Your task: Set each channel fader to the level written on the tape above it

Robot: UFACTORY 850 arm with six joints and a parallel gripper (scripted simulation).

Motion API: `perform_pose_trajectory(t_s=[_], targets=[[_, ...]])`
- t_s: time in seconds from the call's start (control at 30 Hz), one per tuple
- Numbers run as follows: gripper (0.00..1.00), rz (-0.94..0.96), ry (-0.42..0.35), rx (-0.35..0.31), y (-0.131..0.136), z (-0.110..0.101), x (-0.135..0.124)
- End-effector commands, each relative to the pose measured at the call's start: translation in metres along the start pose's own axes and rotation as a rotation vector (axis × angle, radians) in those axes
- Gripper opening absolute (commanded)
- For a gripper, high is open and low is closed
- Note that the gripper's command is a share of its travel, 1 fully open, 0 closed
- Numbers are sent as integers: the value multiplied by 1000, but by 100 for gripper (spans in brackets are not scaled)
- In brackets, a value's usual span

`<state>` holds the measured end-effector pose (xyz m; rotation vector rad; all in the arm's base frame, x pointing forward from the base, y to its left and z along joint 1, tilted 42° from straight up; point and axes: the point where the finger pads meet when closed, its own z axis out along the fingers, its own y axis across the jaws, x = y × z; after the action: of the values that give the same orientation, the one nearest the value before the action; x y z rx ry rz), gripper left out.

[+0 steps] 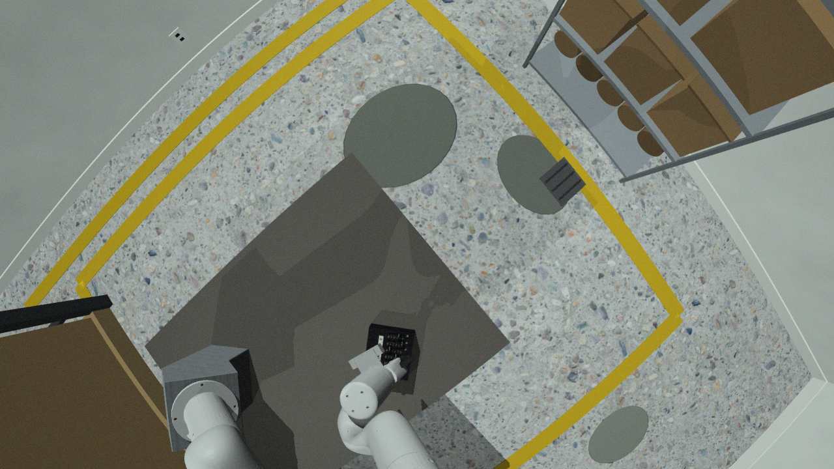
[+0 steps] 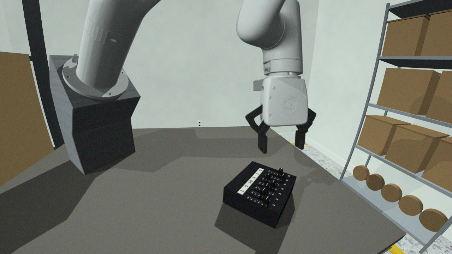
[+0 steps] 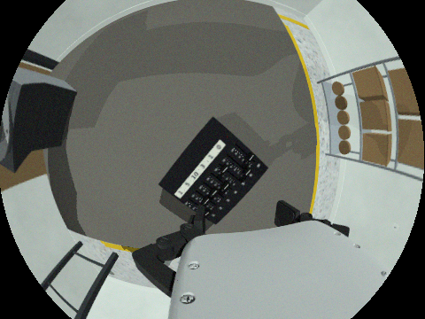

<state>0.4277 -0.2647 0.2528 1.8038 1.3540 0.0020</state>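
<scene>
The black lighting desk [image 2: 253,210] [image 1: 408,338] [image 3: 191,151] sits on the dark table [image 2: 158,205] [image 1: 303,262] [image 3: 148,124] near its right side. A white tape strip [image 2: 251,180] [image 3: 201,170] along one edge reads 1, 5, 10, 3, 1, 0. Rows of faders with small black caps [image 2: 280,171] lie beside it; their exact levels are too small to read. My gripper [image 2: 281,145] [image 3: 242,215] is open and empty. It hangs above the desk's far end, clear of the fader caps. In the overhead view the wrist hides the fingers and part of the desk.
The arm's dark grey pedestal [image 2: 94,126] [image 1: 201,361] stands on the table's back left. A metal rack with brown boxes [image 2: 410,126] [image 1: 670,75] [image 3: 372,119] stands past the table's right edge. A brown panel [image 2: 15,110] is at the left.
</scene>
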Motion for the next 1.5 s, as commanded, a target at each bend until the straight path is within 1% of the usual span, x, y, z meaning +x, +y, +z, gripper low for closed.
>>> perform_pose_trajectory(t_s=[0.0, 0.1, 0.17, 0.2, 0.67, 0.73, 0.77, 1.0, 1.03, 1.1, 1.23, 1.3, 1.4, 1.47], targets=[[100, 277, 16, 31, -13, -21, 5], [100, 389, 19, 49, -16, -26, 7], [100, 389, 19, 49, -16, -26, 7], [100, 501, 24, 66, -17, -27, 8], [100, 1013, 38, 143, -19, -30, 9], [100, 1013, 38, 143, -19, -30, 9], [100, 1124, 41, 158, -19, -30, 9], [100, 1367, 61, 173, -17, -28, 8], [100, 1372, 67, 168, -16, -27, 8], [100, 1310, 69, 157, -13, -25, 6], [100, 1112, 75, 122, -4, -18, 2], [100, 1112, 75, 122, -4, -18, 2], [100, 916, 75, 90, 5, -10, -1], [100, 852, 68, 86, 13, -4, -4]])
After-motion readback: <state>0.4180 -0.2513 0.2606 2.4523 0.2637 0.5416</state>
